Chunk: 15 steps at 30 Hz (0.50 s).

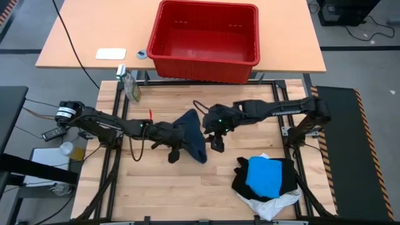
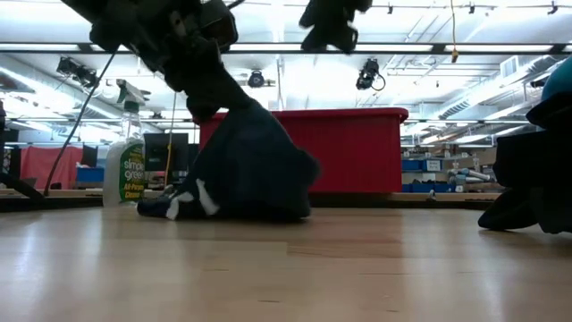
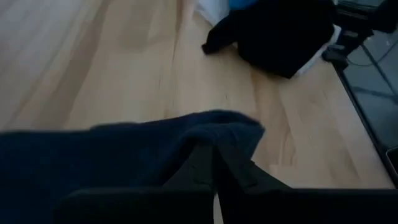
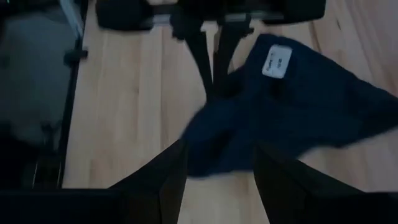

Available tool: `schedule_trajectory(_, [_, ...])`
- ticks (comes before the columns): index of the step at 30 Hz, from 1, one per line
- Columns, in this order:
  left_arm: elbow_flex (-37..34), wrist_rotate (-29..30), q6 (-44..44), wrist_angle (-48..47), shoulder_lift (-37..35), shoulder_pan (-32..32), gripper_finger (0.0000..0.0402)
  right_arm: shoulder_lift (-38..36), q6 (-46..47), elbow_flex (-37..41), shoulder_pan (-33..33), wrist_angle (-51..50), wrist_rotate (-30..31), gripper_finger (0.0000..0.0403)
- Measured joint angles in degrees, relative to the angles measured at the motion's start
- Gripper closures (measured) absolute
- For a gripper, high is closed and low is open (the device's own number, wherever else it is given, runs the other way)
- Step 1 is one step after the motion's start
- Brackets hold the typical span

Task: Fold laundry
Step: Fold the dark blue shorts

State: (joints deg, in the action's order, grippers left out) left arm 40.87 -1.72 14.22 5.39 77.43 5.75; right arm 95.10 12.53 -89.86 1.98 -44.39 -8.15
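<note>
A dark navy garment (image 1: 192,140) with a white label (image 4: 277,62) stands in a peak at mid-table, its lower part resting on the wood (image 2: 241,206). My left gripper (image 1: 179,134) reaches in from the table's left and is shut on it. My right gripper (image 1: 217,144) hangs open just right of the garment and above it (image 2: 331,22), touching nothing; in its wrist view the open fingers (image 4: 217,152) frame the cloth from a distance. A pile of black (image 1: 284,175), bright blue (image 1: 265,175) and white (image 1: 272,203) garments lies at the table's near right. My left gripper pinches a bunched upper part of the navy garment (image 3: 217,134) between its two shut fingers (image 4: 211,68). It comes slanting down from the table's left. The cloth hangs below the fingers, slack, and its lower part lies on the table (image 2: 179,207).
A red plastic basket (image 1: 206,39) sits on the far table behind the work surface. A spray bottle (image 1: 129,84) stands at the far left corner. Bare wood shows along the near edge, left of the pile (image 1: 175,194).
</note>
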Motion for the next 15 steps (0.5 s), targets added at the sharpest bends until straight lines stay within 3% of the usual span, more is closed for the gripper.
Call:
schedule_trajectory(7, [-0.06,0.18,6.44,4.71,0.02,-0.03,0.0399,-1.95,4.90,15.12,0.26,22.06,-2.16,0.0202])
schedule_trajectory(15, [-0.01,3.69,12.79,7.71,0.02,-0.02,0.0399,-1.41,5.50,17.46,0.52,24.34,2.90,0.0137])
